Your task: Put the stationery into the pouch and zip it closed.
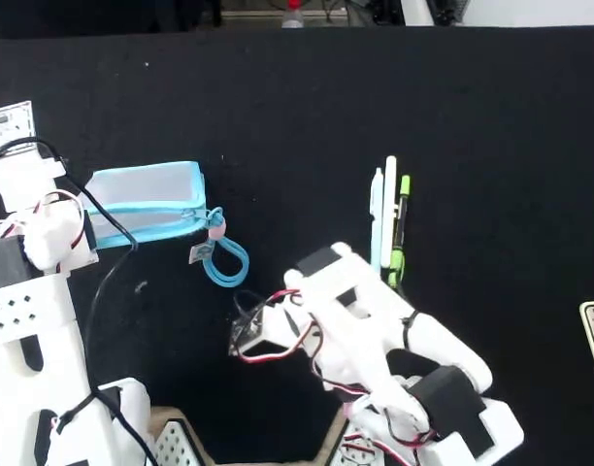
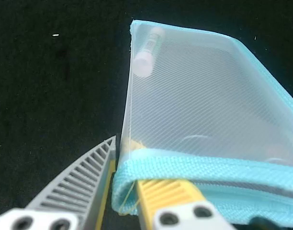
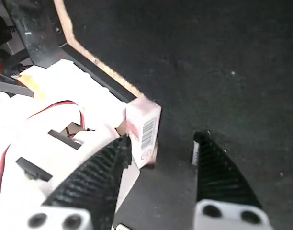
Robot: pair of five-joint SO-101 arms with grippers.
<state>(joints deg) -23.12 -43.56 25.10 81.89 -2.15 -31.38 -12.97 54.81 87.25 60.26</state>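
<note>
Loading is the step in hand. The left tool (image 2: pixel 121 146) is clamped on a corner of the pouch (image 2: pixel 194 96), which has a white tube (image 2: pixel 147 48) inside. The right tool (image 3: pixel 162 139) stands partly open around a small barcoded box (image 3: pixel 143 129) that rests against one finger, ungripped. The next move probably calls for closing on the box and carrying it to the pouch mouth. Pens (image 1: pixel 389 218) lie on the surface (image 1: pixel 472 116) beyond the right tool. Arm cables (image 3: pixel 65 108) crowd just beside the box.
</note>
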